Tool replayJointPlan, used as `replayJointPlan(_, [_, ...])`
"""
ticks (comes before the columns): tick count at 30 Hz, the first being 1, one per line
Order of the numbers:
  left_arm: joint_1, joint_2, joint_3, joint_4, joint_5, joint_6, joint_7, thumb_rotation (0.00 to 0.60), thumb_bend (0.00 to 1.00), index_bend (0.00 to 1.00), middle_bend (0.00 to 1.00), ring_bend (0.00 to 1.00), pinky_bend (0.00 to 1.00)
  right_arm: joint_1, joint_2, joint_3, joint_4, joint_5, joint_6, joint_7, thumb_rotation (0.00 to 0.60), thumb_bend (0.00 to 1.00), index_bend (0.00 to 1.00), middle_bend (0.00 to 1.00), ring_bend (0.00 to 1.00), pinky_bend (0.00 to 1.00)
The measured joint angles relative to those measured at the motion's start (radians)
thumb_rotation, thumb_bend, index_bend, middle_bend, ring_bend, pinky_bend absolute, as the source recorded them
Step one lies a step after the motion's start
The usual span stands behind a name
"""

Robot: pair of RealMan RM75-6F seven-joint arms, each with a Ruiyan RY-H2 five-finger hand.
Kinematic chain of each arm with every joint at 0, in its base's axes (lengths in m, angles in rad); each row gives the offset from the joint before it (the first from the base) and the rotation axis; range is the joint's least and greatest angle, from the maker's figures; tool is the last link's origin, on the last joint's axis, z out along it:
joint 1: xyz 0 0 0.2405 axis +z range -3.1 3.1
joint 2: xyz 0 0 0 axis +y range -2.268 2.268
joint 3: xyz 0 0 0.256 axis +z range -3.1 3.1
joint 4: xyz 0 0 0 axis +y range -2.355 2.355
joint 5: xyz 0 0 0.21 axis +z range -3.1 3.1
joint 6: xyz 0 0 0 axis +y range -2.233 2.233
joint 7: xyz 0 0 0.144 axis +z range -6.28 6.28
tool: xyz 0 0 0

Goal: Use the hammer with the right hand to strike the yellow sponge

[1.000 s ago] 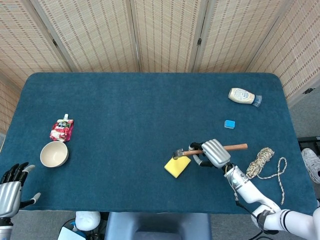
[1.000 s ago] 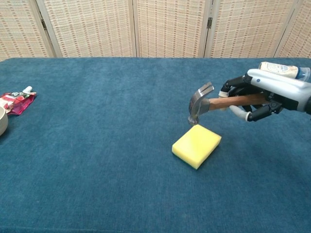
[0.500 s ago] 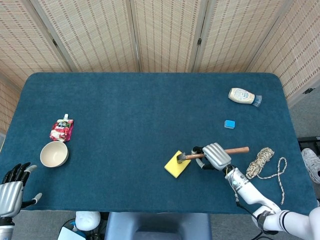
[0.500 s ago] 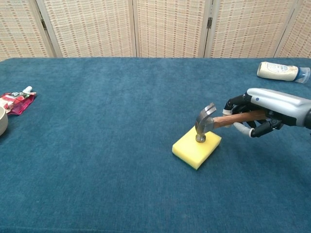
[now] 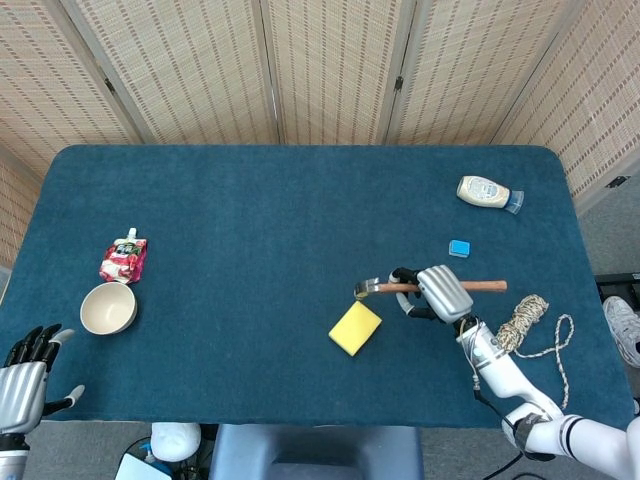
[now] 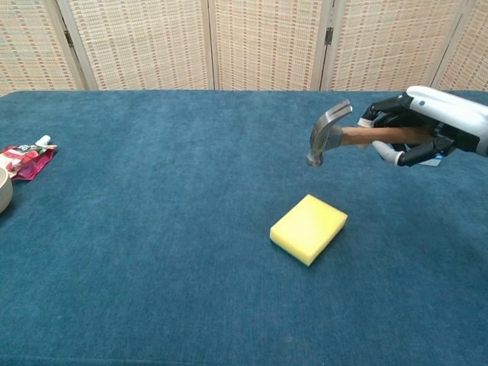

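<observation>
The yellow sponge (image 5: 355, 327) (image 6: 308, 228) lies flat on the blue table, right of centre near the front. My right hand (image 5: 437, 293) (image 6: 415, 126) grips the wooden handle of the hammer (image 5: 400, 288) (image 6: 341, 136). The hammer is raised in the air, its metal head above and slightly behind the sponge, not touching it. My left hand (image 5: 22, 380) hangs off the table's front left corner, fingers spread and holding nothing; the chest view does not show it.
A white bowl (image 5: 108, 308) and a red pouch (image 5: 123, 260) sit at the left. At the right are a small blue block (image 5: 459, 248), a white squeeze bottle (image 5: 486, 191) and a coil of rope (image 5: 528, 322). Woven screens stand behind the table.
The hammer head came down onto the sponge half a second ago and has now lifted clear of it, back up and away. The left hand stayed put.
</observation>
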Motion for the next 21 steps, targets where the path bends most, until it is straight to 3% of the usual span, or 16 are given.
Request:
replayJointPlan(6, [-0.006,0.0,-0.002,-0.01,0.005,-0.002,0.013,0.6,0.21,0.21,0.14,0.1,0.17,0.035,-0.05,0.05,0.047,0.068,-0.061,-0.004,0.6,1.0,0.82,0.79,0.81,0.85])
replayJointPlan(10, [-0.008,-0.002,0.0,-0.014,0.004,-0.007,0.021,0.6,0.21,0.21,0.14,0.1,0.17,0.07,-0.101,0.076,0.088,0.109,-0.119,-0.009,0.6,1.0,0.82,0.75,0.73,0.84])
replayJointPlan(12, [-0.009,-0.003,0.0,-0.015,-0.003,-0.012,0.026,0.6,0.21,0.21,0.14,0.1,0.17,0.09,-0.132,0.092,0.113,0.125,-0.146,-0.008,0.6,0.99,0.82,0.71,0.69,0.81])
replayJointPlan(15, [-0.012,-0.004,-0.003,-0.016,-0.011,-0.017,0.031,0.6,0.21,0.21,0.14,0.1,0.17,0.122,-0.173,0.115,0.154,0.153,-0.192,0.0,0.6,0.9,0.79,0.63,0.59,0.69])
replayJointPlan(17, [-0.013,-0.005,-0.004,-0.016,-0.015,-0.02,0.033,0.6,0.21,0.21,0.14,0.1,0.17,0.144,-0.196,0.128,0.175,0.17,-0.231,0.016,0.6,0.78,0.7,0.54,0.44,0.54])
replayJointPlan(19, [-0.015,-0.004,-0.005,-0.016,-0.021,-0.025,0.037,0.6,0.21,0.21,0.14,0.1,0.17,0.161,-0.209,0.134,0.187,0.18,-0.267,0.033,0.6,0.62,0.47,0.37,0.25,0.35])
replayJointPlan(21, [-0.017,-0.003,-0.006,-0.017,-0.025,-0.028,0.041,0.6,0.21,0.21,0.14,0.1,0.17,0.18,-0.218,0.137,0.198,0.189,-0.311,0.05,0.6,0.51,0.27,0.24,0.14,0.25])
